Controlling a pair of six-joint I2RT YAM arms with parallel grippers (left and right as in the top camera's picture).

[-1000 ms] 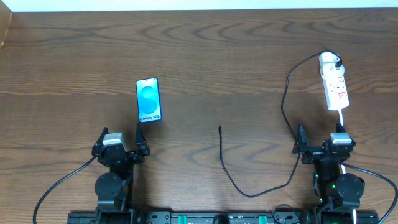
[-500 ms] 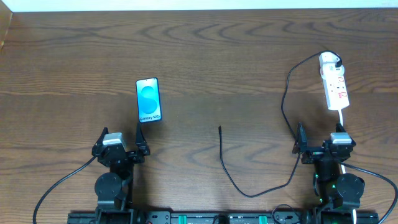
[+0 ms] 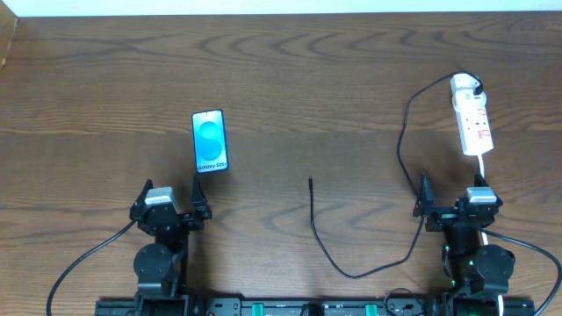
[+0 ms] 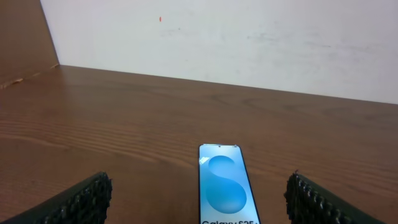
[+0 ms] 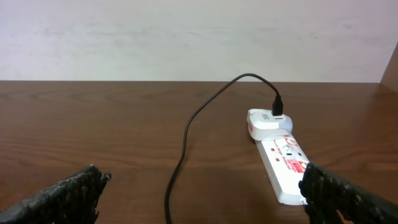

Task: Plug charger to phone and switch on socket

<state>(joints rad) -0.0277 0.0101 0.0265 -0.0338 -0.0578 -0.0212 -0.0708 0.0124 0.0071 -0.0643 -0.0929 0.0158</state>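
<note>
The phone (image 3: 210,141) lies flat on the table at centre left, blue screen up; in the left wrist view it (image 4: 225,186) lies just ahead, between my spread fingers. The charger cable (image 3: 351,263) runs from its plug tip (image 3: 310,182) at mid-table in a loop up to the white adapter (image 3: 465,85) on the socket (image 3: 474,123) at the right. In the right wrist view the cable (image 5: 186,143) and socket (image 5: 283,163) lie ahead. My left gripper (image 3: 171,204) and right gripper (image 3: 452,200) are open and empty, raised above the table at the front edge.
The brown wooden table (image 3: 290,79) ends at a white wall behind. A white cord (image 3: 485,167) runs from the socket toward my right arm. Black robot cables (image 3: 79,263) trail by the arm bases.
</note>
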